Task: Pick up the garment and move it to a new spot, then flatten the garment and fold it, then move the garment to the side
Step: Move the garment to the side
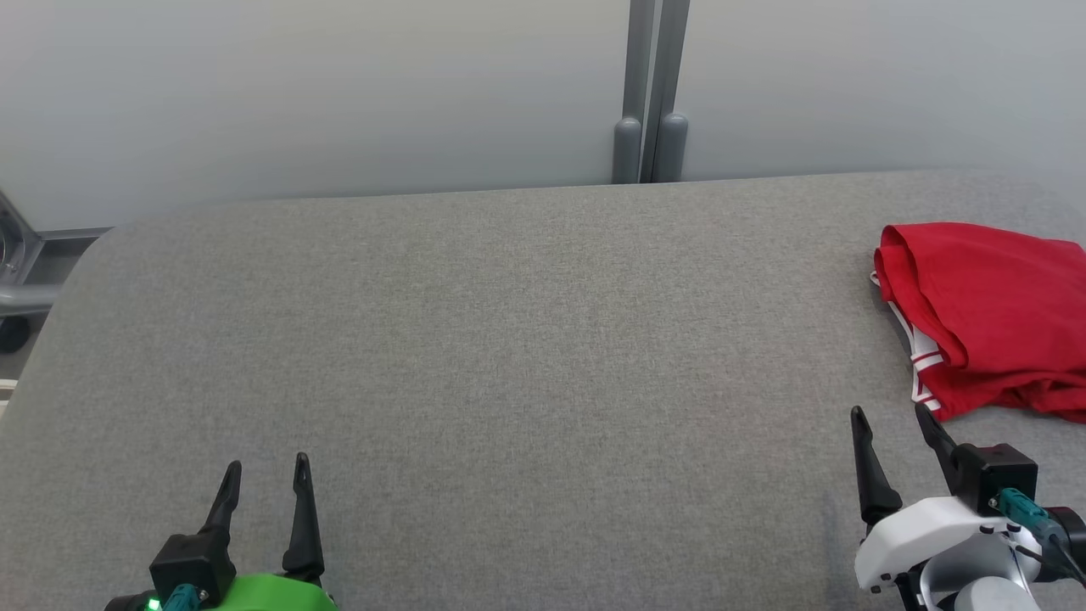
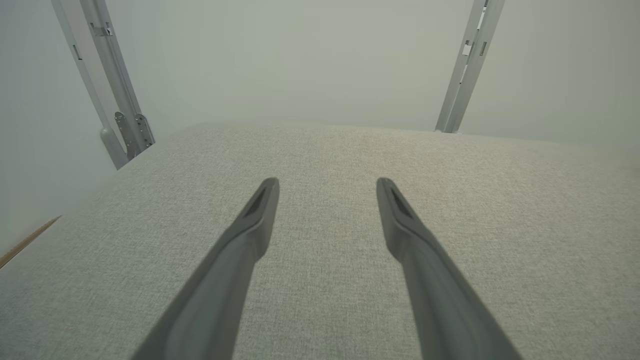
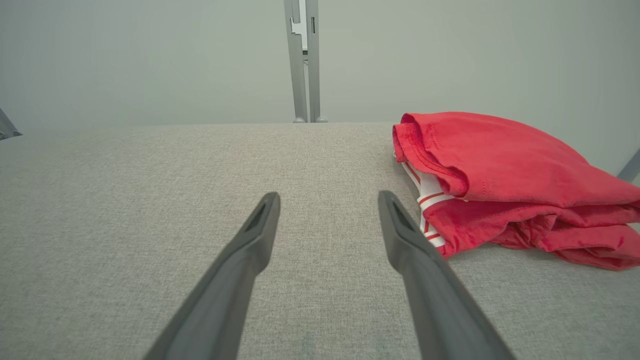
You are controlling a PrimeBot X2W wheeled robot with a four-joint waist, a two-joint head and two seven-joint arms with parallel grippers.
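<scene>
The garment (image 1: 993, 318) is red with a white striped band, and it lies folded in a pile at the far right of the grey padded table (image 1: 509, 339). In the right wrist view the garment (image 3: 505, 180) sits just right of and beyond my fingers. My right gripper (image 1: 891, 420) is open at the lower right, a short way in front of the garment's near corner and apart from it; the right gripper (image 3: 328, 199) holds nothing. My left gripper (image 1: 267, 467) stands open and empty at the lower left, and in its own view the left gripper (image 2: 327, 184) hovers over bare fabric.
A pale wall with a grey vertical post (image 1: 652, 93) runs behind the table. The table's left corner is rounded, with a metal frame (image 1: 21, 263) beyond it. The garment runs past the head view's right edge.
</scene>
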